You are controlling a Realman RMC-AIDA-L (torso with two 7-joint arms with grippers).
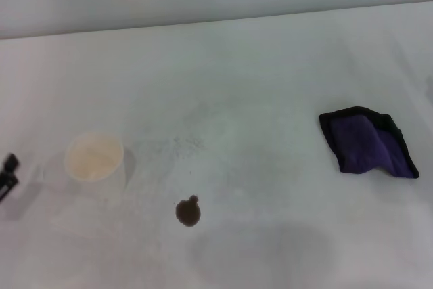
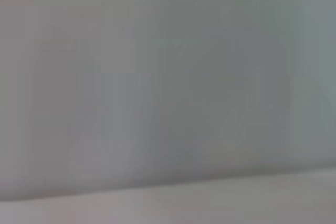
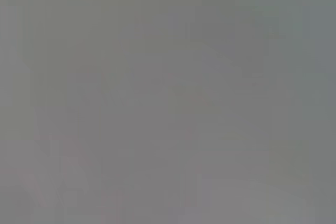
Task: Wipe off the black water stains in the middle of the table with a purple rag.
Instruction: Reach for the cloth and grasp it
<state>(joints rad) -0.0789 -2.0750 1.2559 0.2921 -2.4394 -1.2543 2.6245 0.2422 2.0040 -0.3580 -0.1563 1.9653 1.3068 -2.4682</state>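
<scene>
black left gripper (image 1: 8,175) at table (image 1: 270,65) edge, touching nothing

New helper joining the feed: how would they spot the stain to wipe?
On the white table, look near the front edge, between the paper cup and the purple rag. The stain is a small dark roundish blot, the only dark wet mark there.

Worktop (image 1: 270,65) plain white, faint grey speckles and smudges near its middle; stain (image 1: 188,212) dark brown-black; rag (image 1: 369,142) deep purple with a black border; paper cup (image 1: 94,157) white, cream-pale inside; left gripper (image 1: 8,174) black at the edge.
</scene>
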